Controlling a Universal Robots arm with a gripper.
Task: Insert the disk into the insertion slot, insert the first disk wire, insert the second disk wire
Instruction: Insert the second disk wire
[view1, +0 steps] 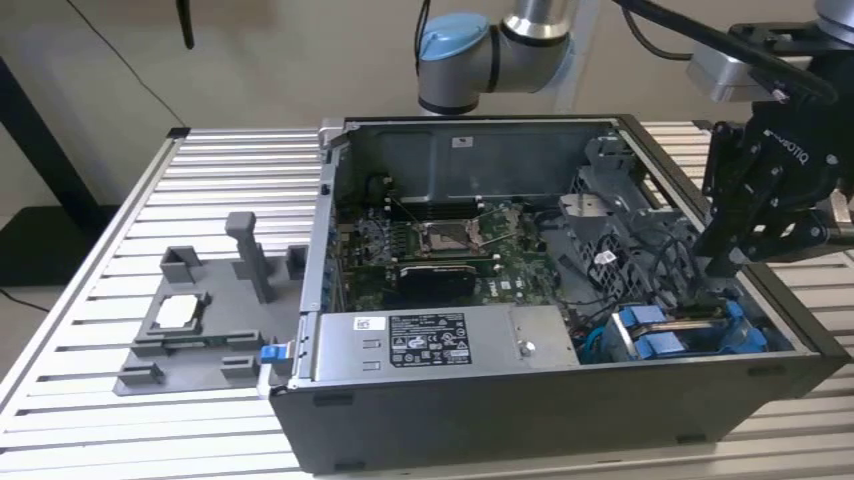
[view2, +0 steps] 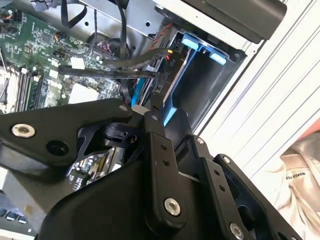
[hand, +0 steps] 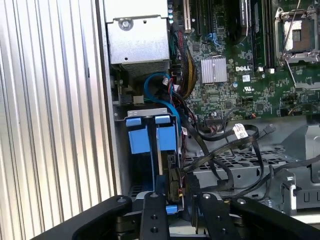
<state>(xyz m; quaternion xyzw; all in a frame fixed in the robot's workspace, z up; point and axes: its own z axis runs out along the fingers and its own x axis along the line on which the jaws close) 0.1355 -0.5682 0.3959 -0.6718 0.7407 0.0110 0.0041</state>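
Gripper (hand: 175, 197) at insertion slot (hand: 145, 117); two blue clips (hand: 137, 136).

White maker's lettering runs down the gripper (view1: 714, 265) body and marks the motherboard (hand: 235, 75) — the power-supply box (view1: 441, 345) label's print is too small to read.

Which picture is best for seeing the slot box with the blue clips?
The first wrist view is best: it looks straight into the insertion slot, showing both blue clips and the grey frame. The second wrist view shows it partly behind the gripper. The exterior view shows its blue clips in the case corner, beneath the gripper.
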